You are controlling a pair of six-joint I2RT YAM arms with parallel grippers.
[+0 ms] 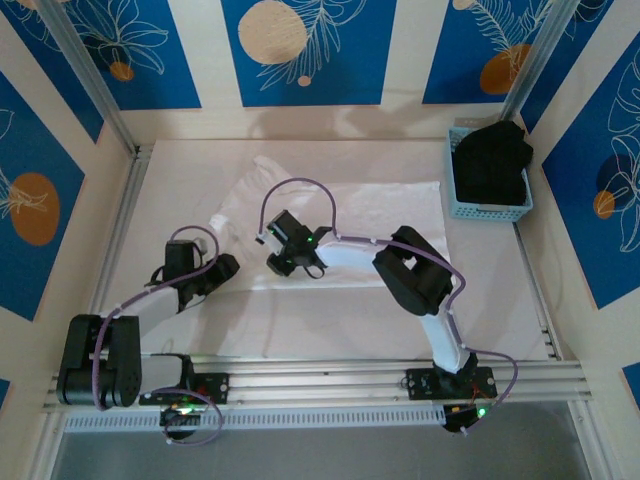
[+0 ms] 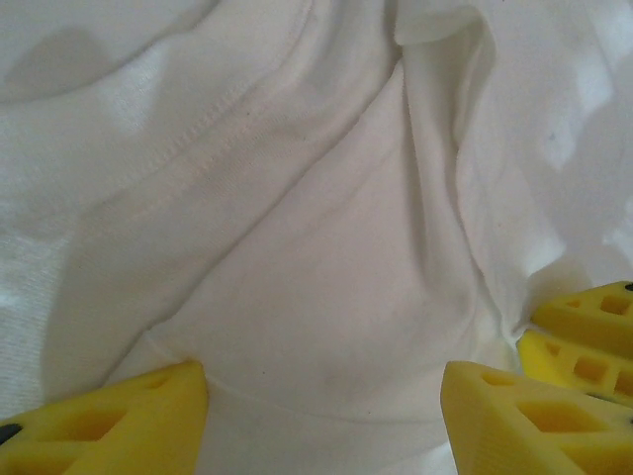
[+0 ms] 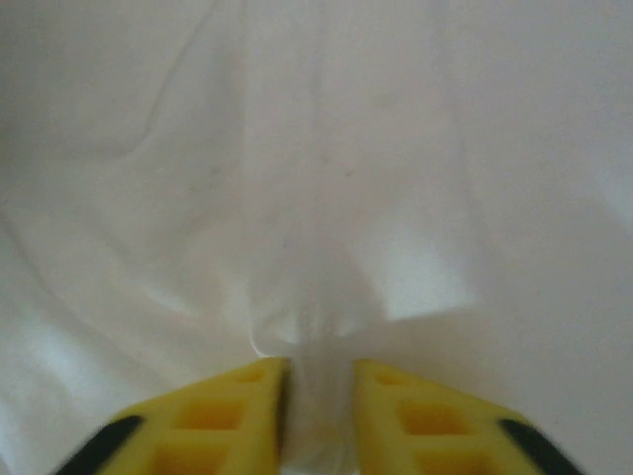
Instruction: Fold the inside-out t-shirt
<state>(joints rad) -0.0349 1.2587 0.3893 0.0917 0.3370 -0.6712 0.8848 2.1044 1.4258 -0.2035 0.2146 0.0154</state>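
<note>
Left pincer (image 2: 324, 386): low in its wrist view, released. The yellow fingers (image 2: 129, 421) stand wide apart with white cloth lying between them. From above (image 1: 222, 268) it sits left of centre, at the shirt's left edge.
Right pincer (image 3: 318, 371): bottom centre of its wrist view, clenched on a puckered fold of cloth. From above (image 1: 278, 260) it is near the centre, at the shirt's lower edge.
T-shirt (image 1: 370, 220): white and wrinkled, spread across the middle of the table (image 1: 330, 320).
Basket (image 1: 452, 190): blue, upper right of the frame, just beside the shirt's right edge.
Black garment (image 1: 492, 165): heaped inside the basket.
</note>
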